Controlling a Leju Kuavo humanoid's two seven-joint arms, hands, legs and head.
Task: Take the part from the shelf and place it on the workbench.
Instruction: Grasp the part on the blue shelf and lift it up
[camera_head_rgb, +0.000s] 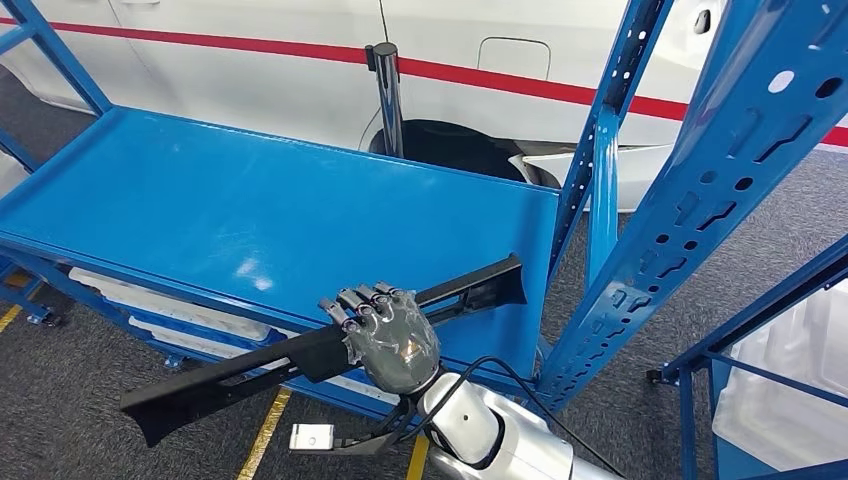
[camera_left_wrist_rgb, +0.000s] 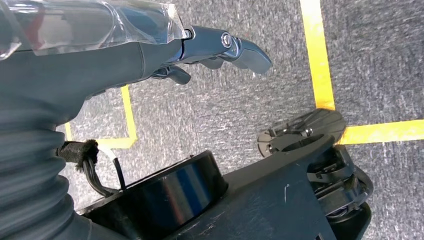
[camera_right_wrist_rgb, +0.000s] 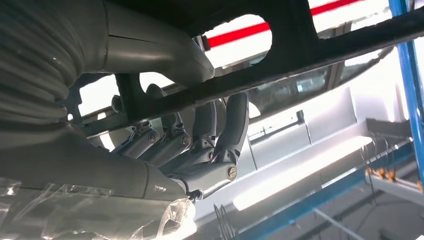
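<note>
A long, thin black part (camera_head_rgb: 225, 377) lies slantwise across the front edge of the blue shelf (camera_head_rgb: 250, 200). One end of it hangs out over the floor and the other reaches towards the shelf's right post. My right hand (camera_head_rgb: 390, 335) grips the part near its middle, with the fingers wrapped over the top. In the right wrist view the fingers (camera_right_wrist_rgb: 232, 125) curl around the part's black bar (camera_right_wrist_rgb: 320, 45). My left hand (camera_left_wrist_rgb: 215, 47) hangs over the grey floor and holds nothing, its fingers loosely apart.
Perforated blue uprights (camera_head_rgb: 700, 200) stand close on the right. A white car body with a red stripe (camera_head_rgb: 300, 60) and a black post (camera_head_rgb: 385, 90) are behind the shelf. White panels (camera_head_rgb: 160, 300) lie on the lower shelf. Yellow lines (camera_head_rgb: 265, 430) mark the floor.
</note>
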